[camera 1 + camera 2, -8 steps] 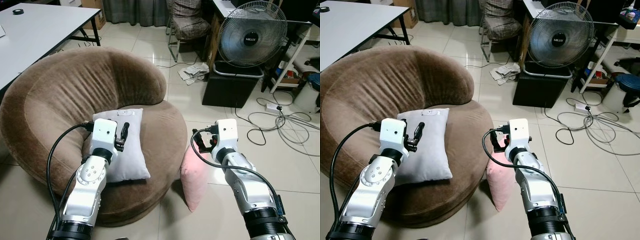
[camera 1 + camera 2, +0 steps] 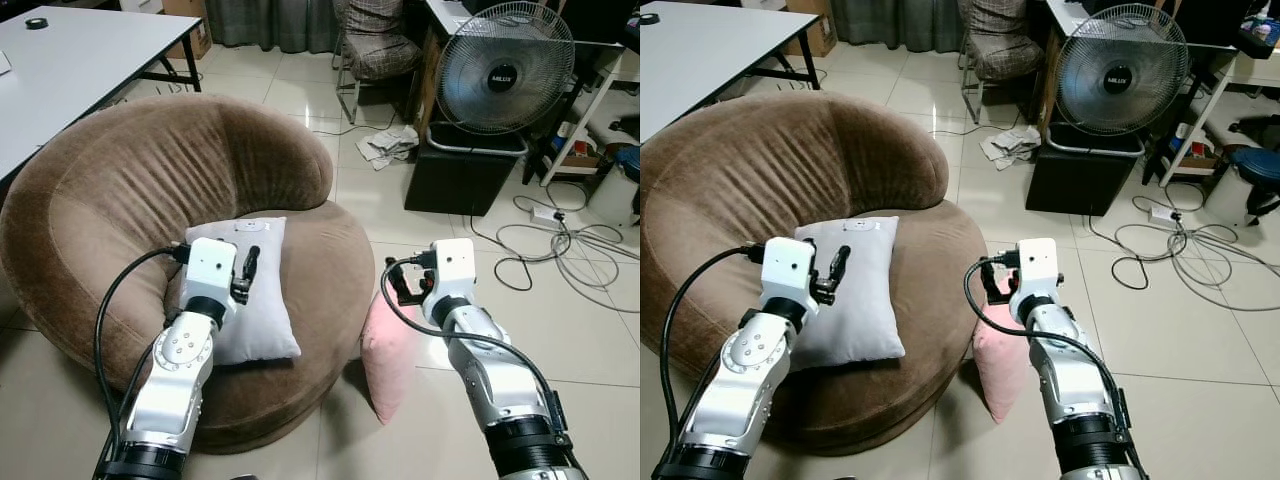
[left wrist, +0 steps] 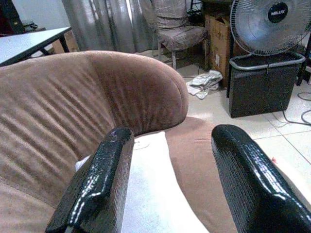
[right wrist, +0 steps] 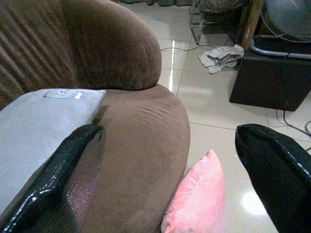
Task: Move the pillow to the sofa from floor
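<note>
From my head camera, the soft pink pillow (image 2: 388, 348) stands on the tiled floor (image 2: 600, 360), leaning against the round brown plush sofa (image 2: 130, 180); nothing moved yet. My right wrist camera shows my right pincer (image 4: 167, 170) open above it. My left wrist camera shows my left pincer (image 3: 170, 179) open, empty, over the sofa's grey cushion (image 2: 255, 300).

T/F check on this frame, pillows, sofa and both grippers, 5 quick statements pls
1. The pink pillow stands on the floor against the brown sofa. True.
2. The right gripper is shut on the pink pillow. False: its jaws are open above the pillow, holding nothing.
3. A white pillow lies on the sofa seat. True.
4. The left gripper is over the floor tiles. False: it is over the white pillow on the sofa, jaws open.
5. The fan lies flat on the sofa. False: it stands upright behind the sofa, above a black box.
</note>
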You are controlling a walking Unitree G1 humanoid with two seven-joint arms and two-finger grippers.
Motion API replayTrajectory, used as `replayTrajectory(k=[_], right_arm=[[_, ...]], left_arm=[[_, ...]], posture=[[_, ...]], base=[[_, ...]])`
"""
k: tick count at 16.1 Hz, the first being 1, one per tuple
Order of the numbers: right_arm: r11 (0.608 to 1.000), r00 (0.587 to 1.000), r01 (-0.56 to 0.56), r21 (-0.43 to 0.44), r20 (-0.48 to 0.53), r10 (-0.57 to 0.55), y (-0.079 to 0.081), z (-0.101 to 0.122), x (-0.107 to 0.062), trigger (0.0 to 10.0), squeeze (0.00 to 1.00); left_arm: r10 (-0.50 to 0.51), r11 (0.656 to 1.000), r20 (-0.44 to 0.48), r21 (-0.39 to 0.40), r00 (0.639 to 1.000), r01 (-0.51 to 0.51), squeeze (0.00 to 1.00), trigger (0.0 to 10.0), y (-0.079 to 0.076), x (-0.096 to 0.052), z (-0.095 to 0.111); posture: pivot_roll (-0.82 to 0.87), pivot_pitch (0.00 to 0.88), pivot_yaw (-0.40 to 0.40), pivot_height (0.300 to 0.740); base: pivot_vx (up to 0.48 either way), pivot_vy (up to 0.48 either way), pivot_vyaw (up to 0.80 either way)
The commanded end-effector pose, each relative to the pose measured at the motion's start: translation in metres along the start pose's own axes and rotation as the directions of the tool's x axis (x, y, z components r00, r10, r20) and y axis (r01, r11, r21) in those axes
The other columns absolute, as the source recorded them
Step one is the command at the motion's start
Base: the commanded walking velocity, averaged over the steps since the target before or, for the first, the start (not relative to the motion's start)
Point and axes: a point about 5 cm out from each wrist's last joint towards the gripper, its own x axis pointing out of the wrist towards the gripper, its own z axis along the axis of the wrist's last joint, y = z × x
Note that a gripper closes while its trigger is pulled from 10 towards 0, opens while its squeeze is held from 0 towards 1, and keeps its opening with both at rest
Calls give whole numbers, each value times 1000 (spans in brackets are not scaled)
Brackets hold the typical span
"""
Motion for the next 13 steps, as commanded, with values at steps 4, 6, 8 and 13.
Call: replayTrajectory(k=[4, 6, 8, 13], right_arm=[[998, 999, 41, -54, 15, -40, -7, 1, 0, 10000, 0], [997, 999, 50, -60, 13, -49, -8, 1, 0, 10000, 0], [997, 999, 52, -65, 14, -51, -7, 1, 1, 10000, 0], [996, 999, 51, -77, 20, -50, -7, 1, 1, 10000, 0]], left_arm=[[-21, 999, 31, 34, 999, 20, 0, 10000, -2, -1, 5], [-22, 999, 34, 42, 999, 21, 0, 10000, -2, 0, 6], [-23, 999, 35, 47, 999, 22, 0, 10000, -2, 1, 6], [-30, 998, 40, 57, 999, 28, 0, 10000, -3, 2, 8]], posture=[[38, 0, -13, 740], [39, 0, -12, 740], [37, 0, -9, 740], [33, 0, -4, 740]], base=[[0, 0, 0], [0, 0, 0], [0, 0, 0], [0, -125, 0]])
